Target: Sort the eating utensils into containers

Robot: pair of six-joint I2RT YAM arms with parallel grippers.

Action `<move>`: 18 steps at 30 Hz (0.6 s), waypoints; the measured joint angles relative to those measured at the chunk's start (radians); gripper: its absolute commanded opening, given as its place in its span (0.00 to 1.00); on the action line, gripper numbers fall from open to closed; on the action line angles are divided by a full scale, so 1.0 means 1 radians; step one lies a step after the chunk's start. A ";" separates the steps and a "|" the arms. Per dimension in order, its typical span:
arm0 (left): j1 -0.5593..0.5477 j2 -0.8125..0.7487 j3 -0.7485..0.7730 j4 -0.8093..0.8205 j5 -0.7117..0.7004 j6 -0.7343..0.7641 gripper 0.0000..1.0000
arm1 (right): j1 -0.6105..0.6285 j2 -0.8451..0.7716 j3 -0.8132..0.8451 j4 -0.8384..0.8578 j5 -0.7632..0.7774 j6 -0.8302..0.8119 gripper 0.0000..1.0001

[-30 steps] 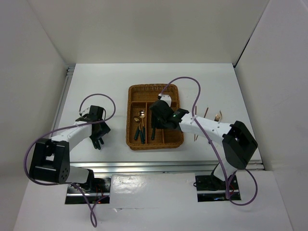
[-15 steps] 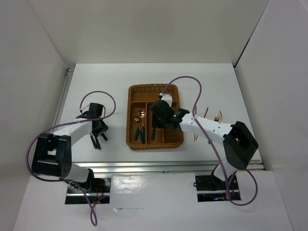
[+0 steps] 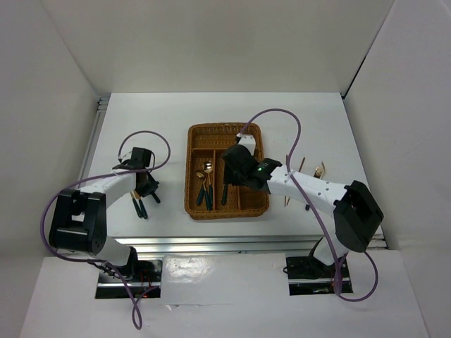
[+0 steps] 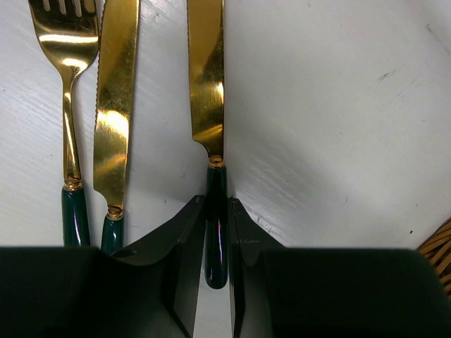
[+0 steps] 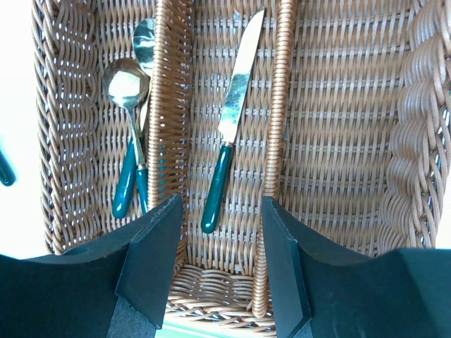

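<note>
Left wrist view: left fingers [image 4: 184,246] narrow, pinched on the dark green handle of a knife [image 4: 206,84]. Its gold blade points away from the camera, flat on the white desk [image 4: 331,127]. Just left of it we note a second knife [image 4: 116,105], then a fork [image 4: 67,70], both parallel to it on the desk. Their handle ends are hidden under the gripper body.

Right wrist view: right fingers [image 5: 151,260] wide, nothing between them, hanging above the tray [image 5: 416,141]. Below them a third knife [image 5: 236,98] lies slightly slanted in the middle long slot, handle toward the camera. Two spoons [image 5: 130,91] lie together in the slot to its left.

Top view: we see chopsticks [image 3: 287,179] on the desk right of the tray, apart from it.
</note>
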 measured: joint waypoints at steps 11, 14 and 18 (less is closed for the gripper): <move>-0.133 -0.069 0.060 -0.192 -0.028 -0.005 0.26 | -0.097 -0.051 -0.057 -0.014 0.003 0.016 0.59; -0.187 -0.130 0.119 -0.251 -0.048 -0.008 0.28 | -0.150 -0.080 -0.085 -0.016 0.001 0.018 0.59; -0.274 -0.202 0.215 -0.311 -0.079 -0.009 0.33 | -0.217 -0.160 -0.134 -0.021 0.001 0.018 0.61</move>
